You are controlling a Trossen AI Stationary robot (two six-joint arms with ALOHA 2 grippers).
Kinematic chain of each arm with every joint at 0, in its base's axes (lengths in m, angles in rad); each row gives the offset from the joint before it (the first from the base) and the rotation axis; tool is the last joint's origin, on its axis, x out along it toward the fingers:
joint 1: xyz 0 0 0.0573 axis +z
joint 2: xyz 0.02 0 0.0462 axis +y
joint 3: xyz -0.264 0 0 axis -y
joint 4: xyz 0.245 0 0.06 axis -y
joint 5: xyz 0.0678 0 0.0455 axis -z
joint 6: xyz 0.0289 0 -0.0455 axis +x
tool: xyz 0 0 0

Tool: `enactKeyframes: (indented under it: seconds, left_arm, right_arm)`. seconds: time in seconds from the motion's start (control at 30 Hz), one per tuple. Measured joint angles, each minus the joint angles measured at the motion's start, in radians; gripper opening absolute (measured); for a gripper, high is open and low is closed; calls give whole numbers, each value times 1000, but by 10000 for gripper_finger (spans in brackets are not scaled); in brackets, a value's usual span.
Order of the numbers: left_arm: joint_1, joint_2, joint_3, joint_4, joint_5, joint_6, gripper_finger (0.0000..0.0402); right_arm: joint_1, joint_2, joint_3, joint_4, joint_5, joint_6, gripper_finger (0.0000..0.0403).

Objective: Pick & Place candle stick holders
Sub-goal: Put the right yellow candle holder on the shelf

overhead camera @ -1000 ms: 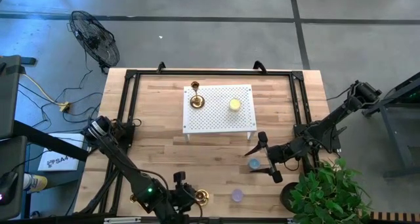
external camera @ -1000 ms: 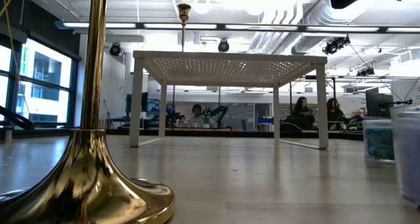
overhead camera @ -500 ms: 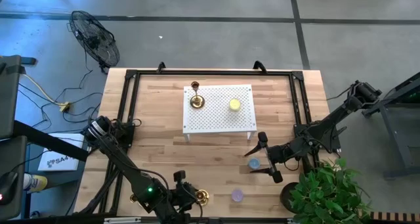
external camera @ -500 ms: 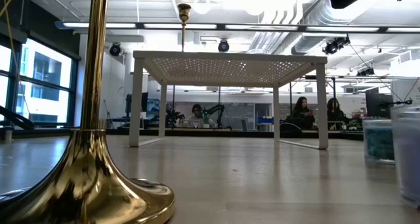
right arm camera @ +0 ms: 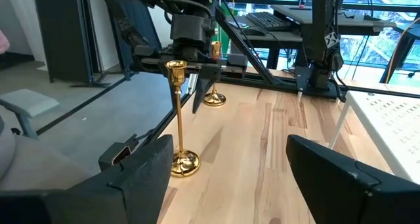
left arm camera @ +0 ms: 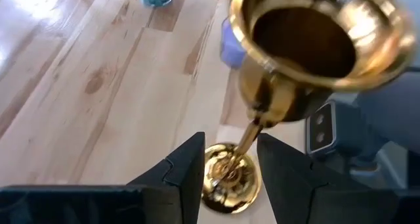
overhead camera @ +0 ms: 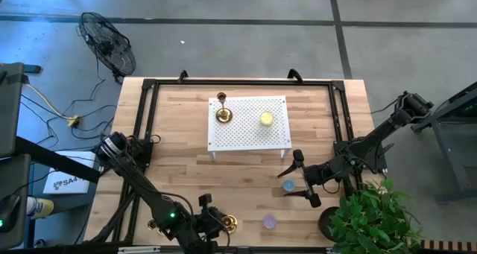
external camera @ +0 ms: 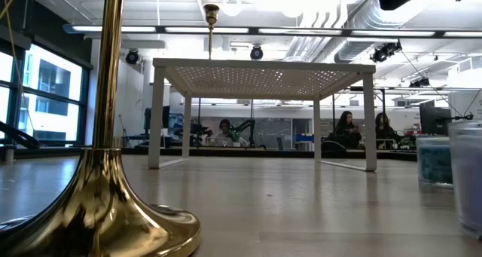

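Jaws on my left gripper [left arm camera: 230, 144] are sitting part-open either side of the candlestick [left arm camera: 308, 46] stem, not pinching yet, near the table's [overhead camera: 186, 172] front edge, so closing off-centre is risking tipping it, w/ right gripper [overhead camera: 294, 181] idling partly open by the blue disc [overhead camera: 288, 185].

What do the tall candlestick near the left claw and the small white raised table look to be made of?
The candlestick looks like polished brass or brass-plated metal: a gold mirror finish reflecting the room on its flared base. Solid or plated cannot be told. The raised table looks like white-painted perforated sheet, probably metal, with a regular grid of small holes and thin legs. The tabletop beneath looks like pale wood planks with visible grain.
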Motion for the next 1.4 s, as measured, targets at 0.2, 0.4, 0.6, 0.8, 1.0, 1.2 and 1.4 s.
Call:
enactKeyframes:
  seconds: [0.2, 0.4, 0.6, 0.8, 1.0, 1.2, 1.4]
  left_arm:
    - [0, 0, -19, 16, -7, -5, 137]
    - [1, 0, -19, 58, 8, 31, 117]
    - [16, 0, -19, 65, 32, 53, 77]
    - [34, 0, -19, 67, 57, 78, 15]
    - [33, 0, -19, 68, 52, 82, 20]
    - [33, -9, -19, 66, 34, 92, 12]
    - [34, -32, -18, 58, -9, 120, 9]
  right_arm:
    - [0, 0, 0, 0, 1, 7, 291]
    - [0, 0, 0, 0, 1, 7, 291]
    - [0, 0, 0, 0, 2, 7, 291]
    - [0, 0, 0, -1, 2, 22, 291]
    - [0, 0, 0, -1, -5, 22, 291]
    - [0, 0, 0, -1, -6, 22, 291]
    - [0, 0, 0, -1, -2, 22, 291]
